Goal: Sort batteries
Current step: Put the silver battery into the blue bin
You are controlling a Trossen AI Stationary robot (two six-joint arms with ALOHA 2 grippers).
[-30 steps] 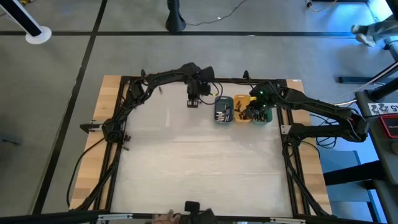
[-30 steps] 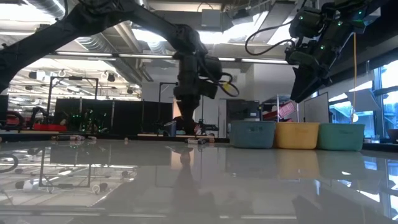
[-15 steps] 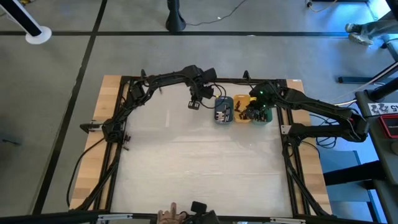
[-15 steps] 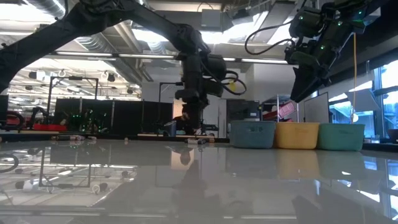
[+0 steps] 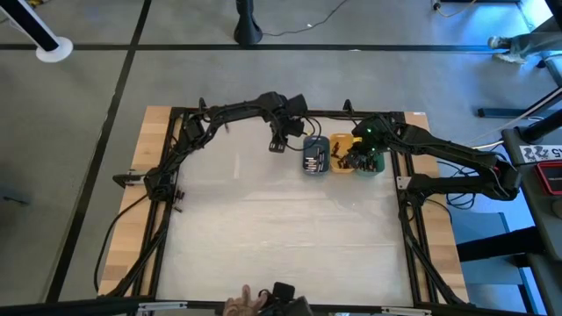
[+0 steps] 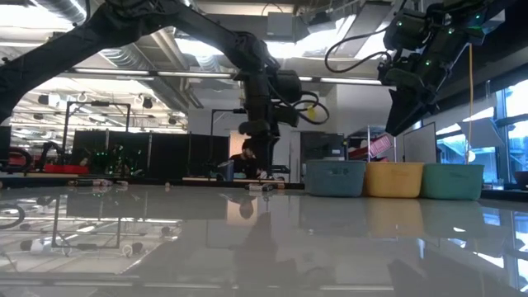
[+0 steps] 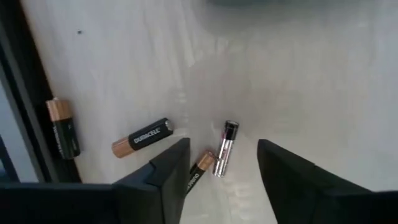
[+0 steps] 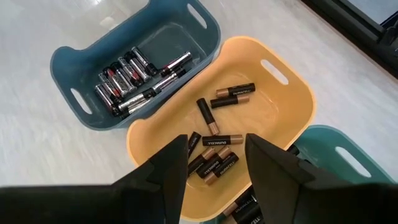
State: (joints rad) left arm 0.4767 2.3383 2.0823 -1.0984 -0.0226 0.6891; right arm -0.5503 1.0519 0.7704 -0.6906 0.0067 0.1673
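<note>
Left gripper (image 7: 217, 171) open, empty, over four loose batteries (image 7: 222, 148) on the worktop (image 5: 281, 228), 9 o'clock of the blue tray (image 8: 81, 68). Right gripper (image 8: 214, 158) open over the orange tray (image 8: 298, 93). Cells: small, rigid, smooth, likely to roll; pinch mid-body, across the axis.

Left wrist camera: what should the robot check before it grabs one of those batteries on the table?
1. Left gripper fingers apart: ok, a gap shows between them.
2. Nothing held in the left gripper: ok.
3. Target in line: ok, the silver battery lies on the table just ahead of the gap.
4. Neighbour clear: not ok, a copper-tipped battery lies right beside it, by one finger.
5. Other loose batteries out of the way: ok, off to one side.
6. Right gripper away: ok, it hangs over the orange tray.
</note>
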